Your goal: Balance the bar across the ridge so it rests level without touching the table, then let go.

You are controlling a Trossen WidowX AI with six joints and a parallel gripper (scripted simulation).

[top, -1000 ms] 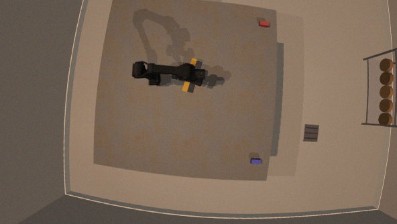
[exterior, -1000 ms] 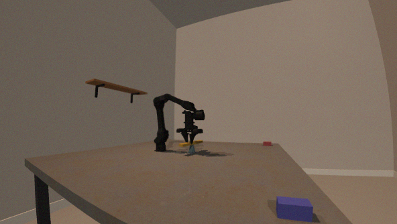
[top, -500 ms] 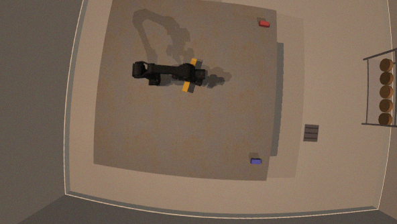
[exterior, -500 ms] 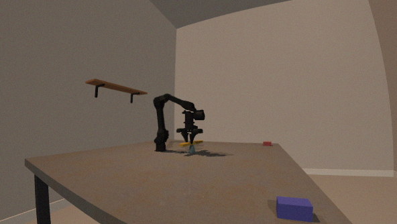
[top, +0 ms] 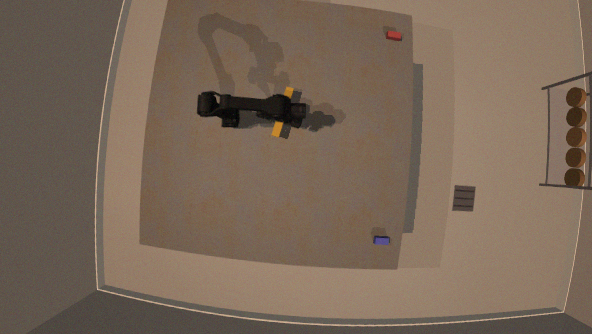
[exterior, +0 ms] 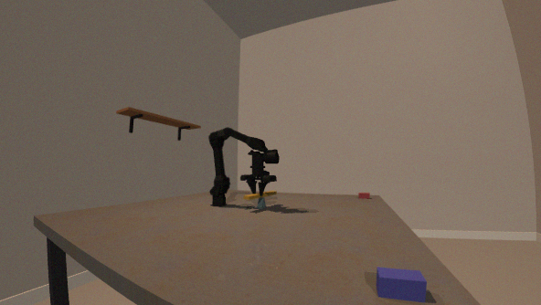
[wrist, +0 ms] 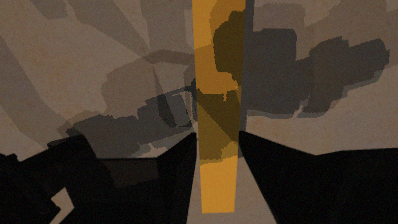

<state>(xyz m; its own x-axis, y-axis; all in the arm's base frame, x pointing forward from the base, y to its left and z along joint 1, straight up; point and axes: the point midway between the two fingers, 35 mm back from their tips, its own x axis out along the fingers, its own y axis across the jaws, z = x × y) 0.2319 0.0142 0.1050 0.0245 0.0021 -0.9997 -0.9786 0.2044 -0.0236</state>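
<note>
The orange-yellow bar (top: 277, 129) (exterior: 249, 197) (wrist: 218, 187) lies across the top of the small blue-grey ridge (exterior: 261, 204) (wrist: 180, 111). Both its ends stand clear of the table in the exterior view, and it looks about level. The ridge is mostly hidden under the bar in the wrist view and fully hidden in the top view. My gripper (exterior: 258, 194) (wrist: 217, 136) points down over the bar, with one fingertip on each side of it. The fingers are slightly open, with thin gaps beside the bar. The arm hides the bar's middle from above.
A red block (top: 394, 35) (exterior: 364, 195) lies near the table's far right corner. A blue block (top: 381, 240) (exterior: 400, 284) lies near the right edge, toward the exterior camera. Both are well away from the arm. The arm's shadow falls around the bar on the table (top: 240, 200) (exterior: 183, 247).
</note>
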